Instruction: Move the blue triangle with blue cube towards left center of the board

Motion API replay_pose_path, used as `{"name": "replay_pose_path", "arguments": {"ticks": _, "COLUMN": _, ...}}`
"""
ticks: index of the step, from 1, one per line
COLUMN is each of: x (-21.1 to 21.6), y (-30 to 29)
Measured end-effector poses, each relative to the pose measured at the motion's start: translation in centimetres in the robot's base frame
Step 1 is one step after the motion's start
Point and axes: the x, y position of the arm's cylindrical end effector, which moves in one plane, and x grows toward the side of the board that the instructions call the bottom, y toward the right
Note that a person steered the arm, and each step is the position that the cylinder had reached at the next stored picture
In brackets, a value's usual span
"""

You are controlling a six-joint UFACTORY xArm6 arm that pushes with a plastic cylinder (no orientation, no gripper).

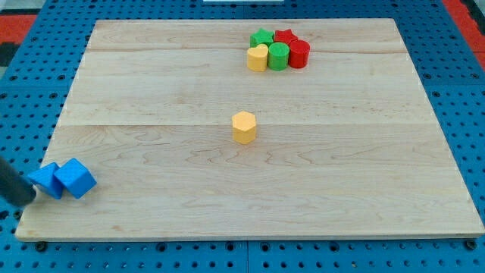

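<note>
The blue triangle (47, 180) and the blue cube (77, 178) sit side by side, touching, near the board's bottom left corner. The triangle is to the view's left of the cube. My rod comes in from the view's left edge, and my tip (33, 194) touches the triangle's lower left side.
The wooden board (250, 205) lies on a blue perforated table. A yellow hexagonal block (244, 127) stands near the board's middle. At the view's top, a cluster holds a green star (262, 37), a red star (286, 36), a yellow heart (258, 58), a green cylinder (279, 56) and a red cylinder (299, 54).
</note>
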Motion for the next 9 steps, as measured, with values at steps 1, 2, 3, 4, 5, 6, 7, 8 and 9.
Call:
{"name": "replay_pose_path", "arguments": {"ticks": 1, "x": -3.7, "y": 5.7}}
{"name": "replay_pose_path", "arguments": {"ticks": 2, "x": -3.2, "y": 7.5}}
{"name": "replay_pose_path", "arguments": {"ticks": 3, "x": -2.0, "y": 0.7}}
{"name": "replay_pose_path", "arguments": {"ticks": 4, "x": 2.4, "y": 4.6}}
{"name": "replay_pose_path", "arguments": {"ticks": 5, "x": 4.1, "y": 10.8}}
{"name": "replay_pose_path", "arguments": {"ticks": 6, "x": 2.2, "y": 11.6}}
{"name": "replay_pose_path", "arguments": {"ticks": 7, "x": 0.7, "y": 10.0}}
{"name": "replay_pose_path", "arguments": {"ticks": 8, "x": -0.8, "y": 10.1}}
{"name": "replay_pose_path", "arguments": {"ticks": 9, "x": -4.0, "y": 10.0}}
